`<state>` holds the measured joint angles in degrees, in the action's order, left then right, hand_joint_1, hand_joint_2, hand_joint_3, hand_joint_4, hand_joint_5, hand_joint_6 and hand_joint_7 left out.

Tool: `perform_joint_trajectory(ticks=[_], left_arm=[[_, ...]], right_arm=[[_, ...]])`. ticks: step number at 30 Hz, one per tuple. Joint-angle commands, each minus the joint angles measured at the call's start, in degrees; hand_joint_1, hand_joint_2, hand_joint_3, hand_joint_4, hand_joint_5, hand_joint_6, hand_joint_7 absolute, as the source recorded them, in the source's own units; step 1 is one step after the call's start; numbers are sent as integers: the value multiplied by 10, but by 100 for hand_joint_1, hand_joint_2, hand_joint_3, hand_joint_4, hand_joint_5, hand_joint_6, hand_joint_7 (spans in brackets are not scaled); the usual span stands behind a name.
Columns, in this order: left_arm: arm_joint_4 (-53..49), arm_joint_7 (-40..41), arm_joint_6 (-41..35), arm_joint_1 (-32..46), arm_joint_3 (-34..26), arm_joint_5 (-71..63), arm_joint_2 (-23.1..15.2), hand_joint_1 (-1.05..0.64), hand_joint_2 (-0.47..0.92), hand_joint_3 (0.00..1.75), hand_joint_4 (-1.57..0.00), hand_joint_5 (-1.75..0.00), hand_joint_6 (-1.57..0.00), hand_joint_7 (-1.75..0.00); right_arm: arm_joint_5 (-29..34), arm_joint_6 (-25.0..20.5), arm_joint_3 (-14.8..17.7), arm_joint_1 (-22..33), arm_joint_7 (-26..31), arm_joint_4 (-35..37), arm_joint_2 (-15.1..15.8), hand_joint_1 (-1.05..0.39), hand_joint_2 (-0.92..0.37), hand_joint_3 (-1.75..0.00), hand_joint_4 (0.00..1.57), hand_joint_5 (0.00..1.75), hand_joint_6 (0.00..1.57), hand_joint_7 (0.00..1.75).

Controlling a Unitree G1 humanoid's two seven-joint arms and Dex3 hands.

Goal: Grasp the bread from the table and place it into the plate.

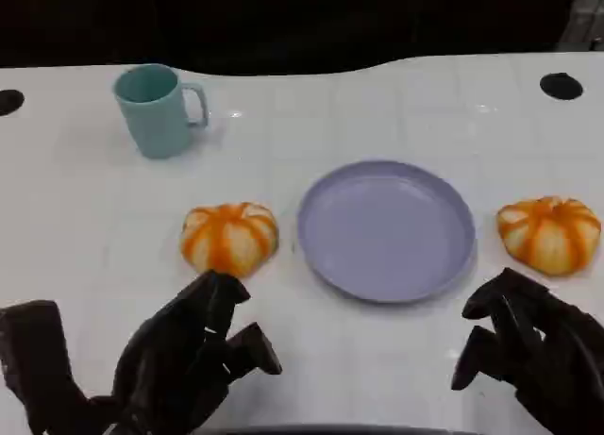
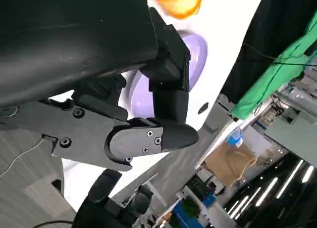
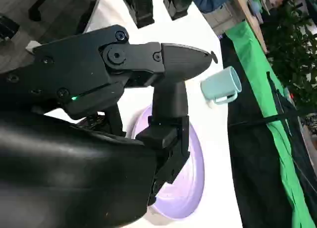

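The left hand (image 1: pixel 189 359) hovers low over the white tabletop (image 1: pixel 377 105) at the near edge, its black fingers (image 1: pixel 212 298) spread apart and holding nothing. Just beyond its fingertips lies one bread (image 1: pixel 229 238), a round orange-and-cream striped bun, resting on the tabletop and not touched by the hand. In the left wrist view the same hand (image 2: pixel 148 114) reaches out with its fingers apart, and past them show the plate (image 2: pixel 195 55) and an orange bun (image 2: pixel 178 1) farther on.

The right hand (image 1: pixel 533 350) sits at the near right, its fingers (image 1: pixel 486 355) curled loosely downward but parted, with nothing in them. Just ahead of it, slightly to its outer side, lies the second bread (image 1: pixel 549 232), of the same striped kind, also lying free on the tabletop. In the right wrist view this hand (image 3: pixel 163 114) stretches over the purple plate (image 3: pixel 190 188), fingers apart.

The lavender plate (image 1: pixel 326 256) stands between the two hands and a little beyond them, with one bun close beside each of its sides; neither bun touches its rim as far as can be told, and nothing lies in it. Well beyond the left hand, toward the far edge, a teal mug (image 1: pixel 156 109) stands upright with its handle turned toward the plate's side; the right wrist view shows the mug (image 3: pixel 222 85) past the plate, beside a green cloth (image 3: pixel 267 89) hanging along the tabletop's far edge
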<state>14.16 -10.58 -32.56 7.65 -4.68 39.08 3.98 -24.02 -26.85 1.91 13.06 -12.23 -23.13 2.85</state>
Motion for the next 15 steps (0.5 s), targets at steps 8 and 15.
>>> perform_joint_trajectory(ticks=[8,15], left_arm=[[6,-4,3,-4,-3,0,-6,-55,92,44,-84,-175,-61,-175],[6,-7,5,-3,-1,-2,-8,-55,92,45,-84,-175,-61,-175]], right_arm=[[-3,-4,2,1,5,-11,5,-44,-92,-43,63,175,48,162],[-1,0,1,1,2,-9,8,-44,-92,-43,63,175,48,162]])
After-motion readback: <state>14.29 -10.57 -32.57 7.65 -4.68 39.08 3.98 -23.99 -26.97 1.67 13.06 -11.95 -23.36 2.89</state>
